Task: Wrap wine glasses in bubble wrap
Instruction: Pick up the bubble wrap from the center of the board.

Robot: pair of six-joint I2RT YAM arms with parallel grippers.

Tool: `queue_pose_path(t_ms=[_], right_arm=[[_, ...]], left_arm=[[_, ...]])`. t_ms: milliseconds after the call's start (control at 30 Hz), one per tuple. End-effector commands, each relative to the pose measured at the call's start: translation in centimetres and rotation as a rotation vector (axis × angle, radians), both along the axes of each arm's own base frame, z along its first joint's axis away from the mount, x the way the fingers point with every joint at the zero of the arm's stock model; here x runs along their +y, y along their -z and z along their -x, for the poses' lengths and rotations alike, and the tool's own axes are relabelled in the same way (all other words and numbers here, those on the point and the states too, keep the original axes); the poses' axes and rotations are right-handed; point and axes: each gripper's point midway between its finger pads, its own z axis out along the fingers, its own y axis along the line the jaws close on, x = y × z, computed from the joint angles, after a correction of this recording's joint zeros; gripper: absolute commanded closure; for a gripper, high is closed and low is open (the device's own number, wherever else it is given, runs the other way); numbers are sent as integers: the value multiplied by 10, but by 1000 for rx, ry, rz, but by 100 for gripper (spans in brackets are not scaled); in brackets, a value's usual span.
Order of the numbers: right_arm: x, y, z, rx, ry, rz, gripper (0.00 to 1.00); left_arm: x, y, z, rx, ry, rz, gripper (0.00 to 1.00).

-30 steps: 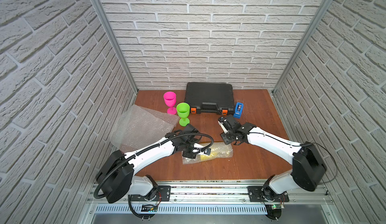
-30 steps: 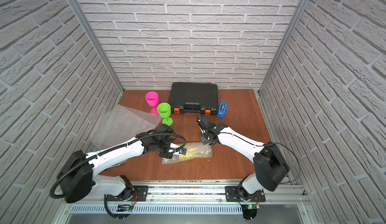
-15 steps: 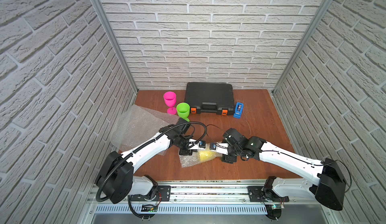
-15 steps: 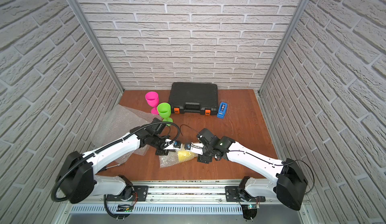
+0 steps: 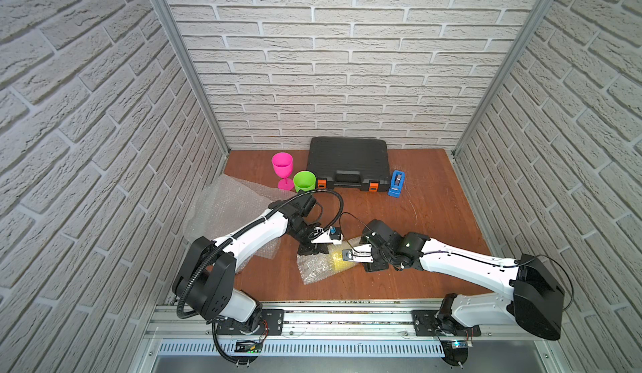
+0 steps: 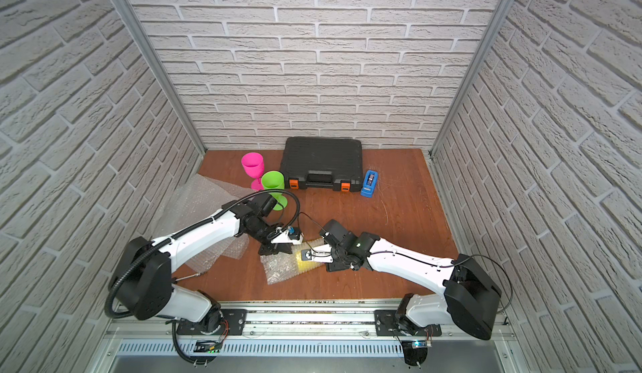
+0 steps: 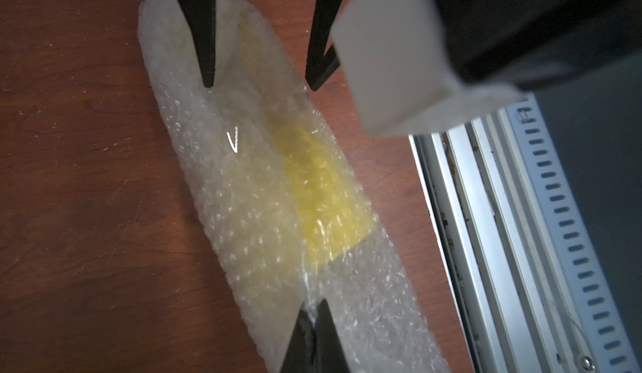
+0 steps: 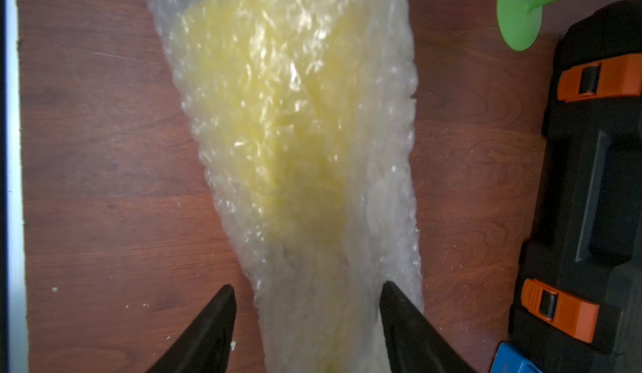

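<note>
The yellow wine glass (image 5: 338,262) lies on its side near the table's front, rolled inside crinkly bubble wrap (image 5: 312,270). My left gripper (image 7: 314,307) is shut, pinching the bubble wrap just past the glass's wide end. My right gripper (image 8: 307,294) is open, its jaws standing either side of the bundle's narrow end, where the wrap (image 8: 323,249) tapers. The pink wine glass (image 5: 282,166) and the green wine glass (image 5: 304,181) stand upright and bare at the back left. Loose bubble wrap sheets (image 5: 225,208) lie flat at the left under my left arm.
A black tool case (image 5: 349,161) with orange latches sits against the back wall. A blue tape dispenser (image 5: 396,182) stands to its right. Brick walls close in on both sides, and a metal rail (image 5: 312,314) runs along the table's front edge.
My right arm has swung from the table's middle toward the front, bringing its open jaws around the bundle's narrow end. The bundle has turned and shifted a little, with the left gripper still shut on it.
</note>
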Motion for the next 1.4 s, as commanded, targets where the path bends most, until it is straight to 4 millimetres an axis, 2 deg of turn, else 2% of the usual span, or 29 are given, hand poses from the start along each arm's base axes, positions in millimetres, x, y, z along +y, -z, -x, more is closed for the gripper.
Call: queue_pose_path(t_ms=[0,100,233,367,500,633,733,900,1067,1133,1200,1367], right_arm=[[9,-3,-12,-86,-38,-6,35],[9,1,-13,-79,-46,18,44],[9,5,-10,-60,-55,26,70],[7,7,-9,-51,-44,30,86],[8,0,-10,-49,-8,-9,97],[9,-17,-17,-39,84,-136,97],[8,-30,-24,-24,153,-246,97],[2,-48,-33,-21,247,-395,97],[1,-63,-31,-31,247,-499,97],[-1,-66,-32,-42,246,-509,97],[0,-68,-30,-38,237,-508,97],[3,-74,-25,-27,204,-532,97]], left_arm=[[-2,-6,2,20,21,23,100],[-2,-5,1,24,21,15,100],[-1,-5,-2,2,15,9,97],[0,-13,-13,-70,-25,37,83],[4,-44,-26,-182,-97,111,63],[11,-94,-33,-296,-192,246,40],[22,-128,-29,-330,-277,342,27],[37,-160,-15,-329,-418,446,12],[45,-160,-8,-239,-576,514,2],[46,-162,-6,-205,-620,546,2],[46,-155,-5,-174,-634,544,2],[55,-125,-17,-171,-715,452,2]])
